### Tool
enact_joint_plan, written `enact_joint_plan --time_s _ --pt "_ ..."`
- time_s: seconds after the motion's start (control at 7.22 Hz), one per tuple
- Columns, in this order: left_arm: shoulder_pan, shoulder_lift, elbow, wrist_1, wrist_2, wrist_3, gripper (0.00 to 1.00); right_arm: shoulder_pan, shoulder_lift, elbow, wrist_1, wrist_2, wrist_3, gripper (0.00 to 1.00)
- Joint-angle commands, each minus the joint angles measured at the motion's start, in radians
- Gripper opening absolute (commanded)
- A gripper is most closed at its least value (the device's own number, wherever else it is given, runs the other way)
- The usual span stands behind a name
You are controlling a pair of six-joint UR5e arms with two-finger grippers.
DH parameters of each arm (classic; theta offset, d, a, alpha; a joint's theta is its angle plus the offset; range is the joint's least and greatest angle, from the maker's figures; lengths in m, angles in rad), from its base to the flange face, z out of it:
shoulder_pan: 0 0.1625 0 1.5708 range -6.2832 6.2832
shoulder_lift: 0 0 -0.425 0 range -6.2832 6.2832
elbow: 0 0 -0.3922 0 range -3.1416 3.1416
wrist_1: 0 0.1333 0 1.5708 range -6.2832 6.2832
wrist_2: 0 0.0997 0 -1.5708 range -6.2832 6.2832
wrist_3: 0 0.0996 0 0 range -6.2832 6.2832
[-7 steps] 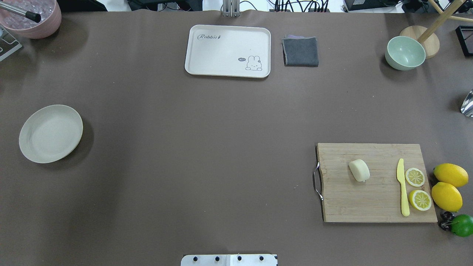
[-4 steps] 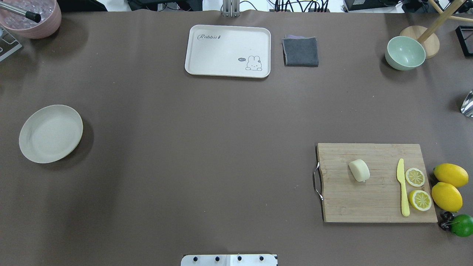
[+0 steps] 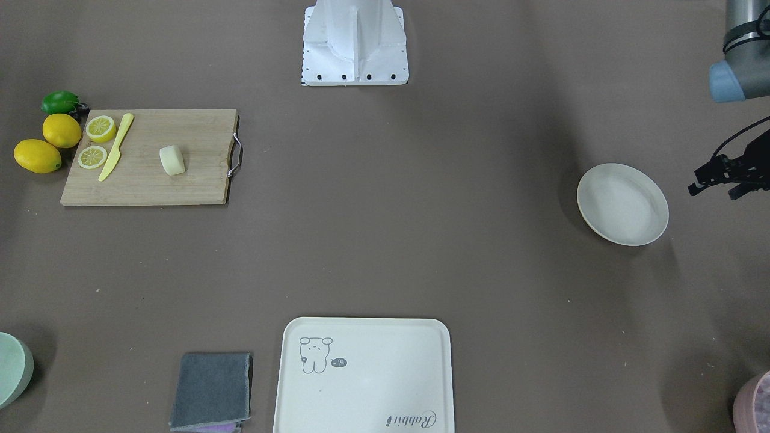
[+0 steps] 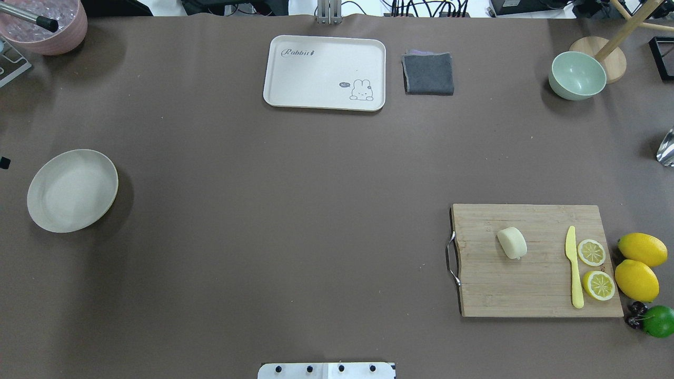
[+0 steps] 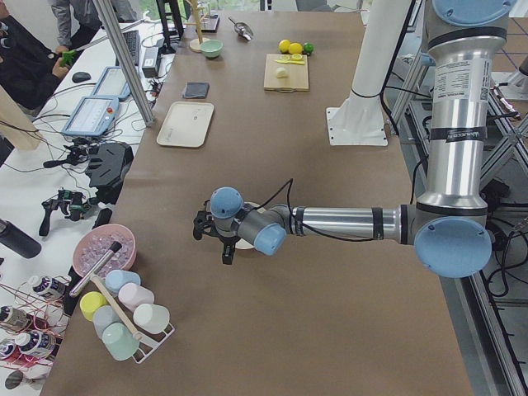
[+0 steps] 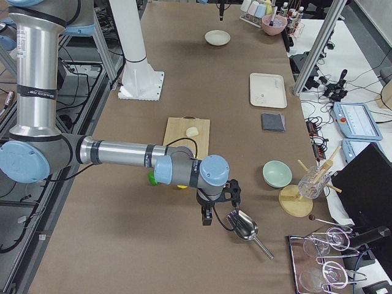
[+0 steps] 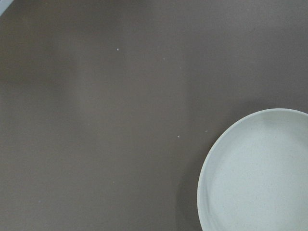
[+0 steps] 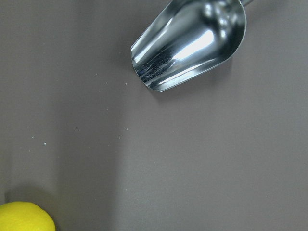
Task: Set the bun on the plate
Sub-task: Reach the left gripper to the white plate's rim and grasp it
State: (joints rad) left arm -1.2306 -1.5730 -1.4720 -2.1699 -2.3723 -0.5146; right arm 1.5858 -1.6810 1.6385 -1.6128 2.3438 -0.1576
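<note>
A robotics lab: seen from the left end, a long brown-covered table (image 5: 289, 330) carries a white arm pedestal (image 5: 356, 128) at two o'clock. At ten o'clock stand silver aluminium frame posts (image 5: 125, 66) and blue-framed tablets (image 5: 89, 115).

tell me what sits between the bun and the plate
From the bun, just the cutting board's edge and metal handle, then bare brown table to the plate; the overhead view shows it.

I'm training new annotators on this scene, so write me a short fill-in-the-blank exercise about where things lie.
1. The bun lies on the wooden ____.
2. The plate has ____ on it.
3. Between the bun and the lemon slices lies a yellow ____.
4. The grey cloth lies beside the cream ____.
Missing words: board, nothing, knife, tray.
</note>
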Motion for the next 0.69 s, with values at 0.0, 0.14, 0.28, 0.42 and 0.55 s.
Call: enact_joint_plan --time_s 0.0,0.14,0.28,0.42,0.55 --pt "0.071 -0.054 0.103 -0.111 0.004 -0.088 0.92 -0.004 -0.002 0.0 0.001 0.026 -0.002 1.0" --pt "0.089 -0.059 0.105 -0.111 0.004 -0.094 0.9 -0.009 -0.002 0.0 0.001 0.032 -0.002 1.0" --pt "0.111 -0.062 0.108 -0.113 0.005 -0.094 0.87 -0.016 -0.002 0.0 0.001 0.032 -0.003 1.0" --pt "0.127 -0.062 0.111 -0.113 0.007 -0.093 0.81 -0.026 -0.002 0.001 0.001 0.032 -0.005 1.0" --pt "0.134 -0.062 0.111 -0.114 0.007 -0.093 0.68 -0.033 -0.002 0.001 0.002 0.031 -0.005 1.0"
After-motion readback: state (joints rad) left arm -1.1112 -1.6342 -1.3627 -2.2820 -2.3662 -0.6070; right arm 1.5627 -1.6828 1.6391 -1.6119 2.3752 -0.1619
